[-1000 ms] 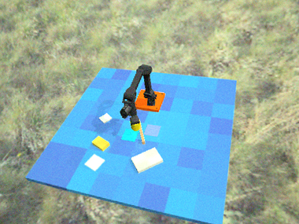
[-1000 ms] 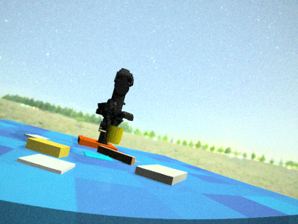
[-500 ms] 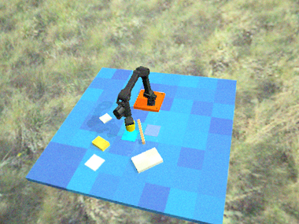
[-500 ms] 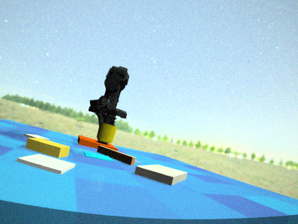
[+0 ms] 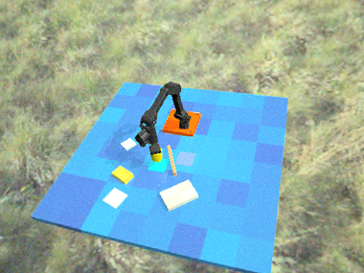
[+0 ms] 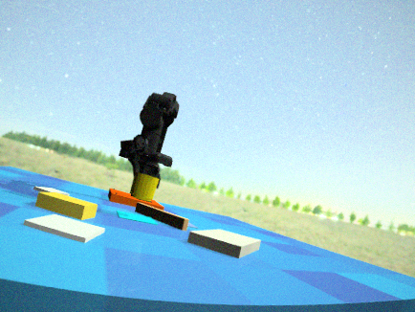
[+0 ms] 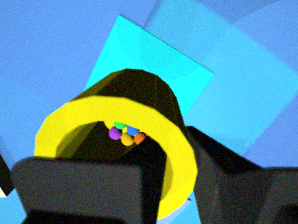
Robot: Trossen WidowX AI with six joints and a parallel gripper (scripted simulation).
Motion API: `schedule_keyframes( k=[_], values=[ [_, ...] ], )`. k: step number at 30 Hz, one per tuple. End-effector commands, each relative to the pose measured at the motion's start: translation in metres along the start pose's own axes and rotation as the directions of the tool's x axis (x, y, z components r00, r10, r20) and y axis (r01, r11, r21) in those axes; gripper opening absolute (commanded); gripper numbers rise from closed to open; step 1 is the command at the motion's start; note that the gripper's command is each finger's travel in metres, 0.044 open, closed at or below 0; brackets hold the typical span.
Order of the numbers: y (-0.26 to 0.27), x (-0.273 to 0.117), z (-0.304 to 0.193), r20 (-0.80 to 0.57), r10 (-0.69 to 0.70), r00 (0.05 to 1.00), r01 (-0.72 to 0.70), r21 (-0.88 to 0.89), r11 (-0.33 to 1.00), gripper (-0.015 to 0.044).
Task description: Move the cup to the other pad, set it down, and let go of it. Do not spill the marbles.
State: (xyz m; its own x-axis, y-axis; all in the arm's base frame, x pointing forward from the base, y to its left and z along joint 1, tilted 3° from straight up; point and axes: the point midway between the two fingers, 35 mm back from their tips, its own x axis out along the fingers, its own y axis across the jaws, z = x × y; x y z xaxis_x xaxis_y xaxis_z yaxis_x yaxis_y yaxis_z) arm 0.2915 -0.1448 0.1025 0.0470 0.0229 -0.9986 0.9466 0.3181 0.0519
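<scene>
The yellow cup (image 5: 157, 157) (image 6: 144, 188) (image 7: 65, 112) is upright or nearly so, held above the table. Several coloured marbles (image 7: 127, 138) lie inside it. My gripper (image 5: 155, 151) (image 7: 175, 132) is shut on the cup's wall, with one finger inside the rim and one outside. The cyan pad (image 5: 158, 167) (image 6: 136, 217) (image 7: 122, 45) lies beneath the cup, which hides part of it in the wrist view. A gap shows between cup and pad in the exterior view. The pale violet pad (image 5: 186, 159) is bare, across the bar.
A thin wooden bar (image 5: 172, 161) (image 6: 164, 217) stands between the pads. A cream block (image 5: 179, 194) (image 6: 222, 241), a yellow block (image 5: 122, 175) (image 6: 66, 205) and white tiles (image 5: 115, 198) (image 5: 128, 143) lie around. The arm's orange base plate (image 5: 173, 127) is behind.
</scene>
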Motion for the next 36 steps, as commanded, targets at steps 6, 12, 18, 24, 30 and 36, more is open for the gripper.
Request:
schedule_keyframes(
  k=[6, 12, 18, 24, 30, 36],
  values=[
    [0.000, 0.014, 0.000, -0.007, -0.001, 1.000, 0.001, -0.003, 1.000, 0.0000],
    [0.000, 0.023, 0.000, -0.007, -0.001, 1.000, 0.001, -0.003, 1.000, 0.0000],
    [0.000, 0.032, 0.000, -0.007, -0.001, 1.000, 0.001, -0.003, 1.000, 0.0000],
    [0.000, 0.040, 0.000, -0.007, -0.001, 1.000, 0.001, -0.003, 1.000, 0.0000],
    [-0.001, 0.048, 0.000, -0.007, -0.001, 1.000, 0.001, -0.003, 1.000, 0.0000],
    [-0.001, 0.046, 0.001, -0.002, -0.002, 1.000, 0.002, -0.002, 1.000, 0.0000]
  ],
)
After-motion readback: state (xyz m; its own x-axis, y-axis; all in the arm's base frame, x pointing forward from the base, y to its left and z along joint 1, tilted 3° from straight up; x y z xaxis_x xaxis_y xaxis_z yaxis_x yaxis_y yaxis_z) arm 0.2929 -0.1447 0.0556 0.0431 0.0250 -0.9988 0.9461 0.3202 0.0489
